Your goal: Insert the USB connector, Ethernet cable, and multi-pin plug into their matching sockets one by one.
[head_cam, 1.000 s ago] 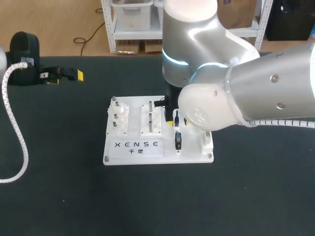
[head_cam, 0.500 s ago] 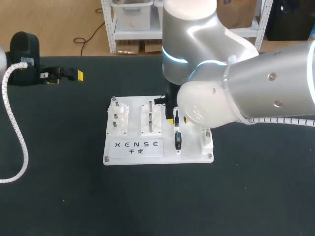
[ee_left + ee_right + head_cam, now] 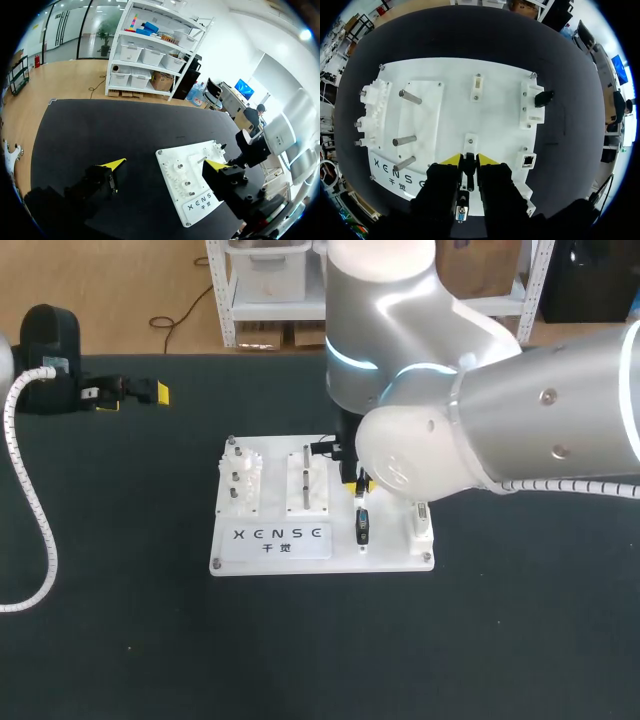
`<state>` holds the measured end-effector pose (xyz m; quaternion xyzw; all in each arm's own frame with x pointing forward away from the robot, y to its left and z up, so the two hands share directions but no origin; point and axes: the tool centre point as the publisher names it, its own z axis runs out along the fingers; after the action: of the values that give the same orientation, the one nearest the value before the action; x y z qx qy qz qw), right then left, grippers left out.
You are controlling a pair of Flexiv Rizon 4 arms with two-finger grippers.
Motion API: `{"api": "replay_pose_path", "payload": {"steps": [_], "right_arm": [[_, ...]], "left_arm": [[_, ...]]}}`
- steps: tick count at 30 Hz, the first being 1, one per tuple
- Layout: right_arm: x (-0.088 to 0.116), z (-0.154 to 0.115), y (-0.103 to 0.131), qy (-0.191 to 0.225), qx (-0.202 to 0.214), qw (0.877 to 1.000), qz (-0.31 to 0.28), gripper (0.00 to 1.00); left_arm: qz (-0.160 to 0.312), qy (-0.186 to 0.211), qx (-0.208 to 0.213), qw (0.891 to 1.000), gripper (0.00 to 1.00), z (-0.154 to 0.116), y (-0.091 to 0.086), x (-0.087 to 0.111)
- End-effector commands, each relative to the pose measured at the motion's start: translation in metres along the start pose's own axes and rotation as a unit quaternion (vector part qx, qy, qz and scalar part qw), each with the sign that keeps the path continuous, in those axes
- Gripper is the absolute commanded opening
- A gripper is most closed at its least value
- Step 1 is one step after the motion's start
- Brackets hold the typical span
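At the far left the left gripper (image 3: 132,396) hung well above the table, well apart from the board (image 3: 300,560), its fingers spread wide with nothing between them. On the board's left stood a gear rack (image 3: 374,107) and three pegs (image 3: 405,141), which play no part in this task. Near the middle the right gripper (image 3: 469,159) hung over the board, its fingers pressed from both sides on a slim black connector (image 3: 462,212), probably the USB one. The connector's far end trailed back under the wrist, and a small white socket (image 3: 470,141) sat just ahead of the tips. Farther right were an Ethernet socket (image 3: 527,160) and a block (image 3: 531,107) with a black plug (image 3: 544,97) already at its side. The likeliest trouble was a skewed entry: the grip looked narrow, so the connector could pivot or slip between the pads and meet the socket's rim instead of its mouth. Pushing on then might jam it or drag the board across the cloth. The arm's bulk hid the spot from above, so such tilt would be hard to catch. Choosing the wrong socket was a lesser risk.
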<state>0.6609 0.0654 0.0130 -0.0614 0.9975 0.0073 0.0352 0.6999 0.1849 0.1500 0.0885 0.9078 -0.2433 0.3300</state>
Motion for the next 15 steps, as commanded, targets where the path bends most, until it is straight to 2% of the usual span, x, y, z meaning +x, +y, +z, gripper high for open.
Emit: {"api": "replay_pose_path", "payload": {"steps": [1,3,15], "right_arm": [[0.0017,0.0023,-0.0005,0.0,0.003,1.0,0.0,0.03],[0.002,0.0025,-0.0006,0.001,0.004,1.0,-0.001,0.0],[0.0016,-0.0075,-0.0037,-0.008,0.006,1.0,-0.002,0.0]], "left_arm": [[0.0,0.0,0.0,1.0,1.0,0.0,0.0,0.0],[0.0,0.0,0.0,1.0,1.0,0.0,0.0,0.0],[0.0,0.0,0.0,1.0,1.0,0.0,0.0,0.0]]}}
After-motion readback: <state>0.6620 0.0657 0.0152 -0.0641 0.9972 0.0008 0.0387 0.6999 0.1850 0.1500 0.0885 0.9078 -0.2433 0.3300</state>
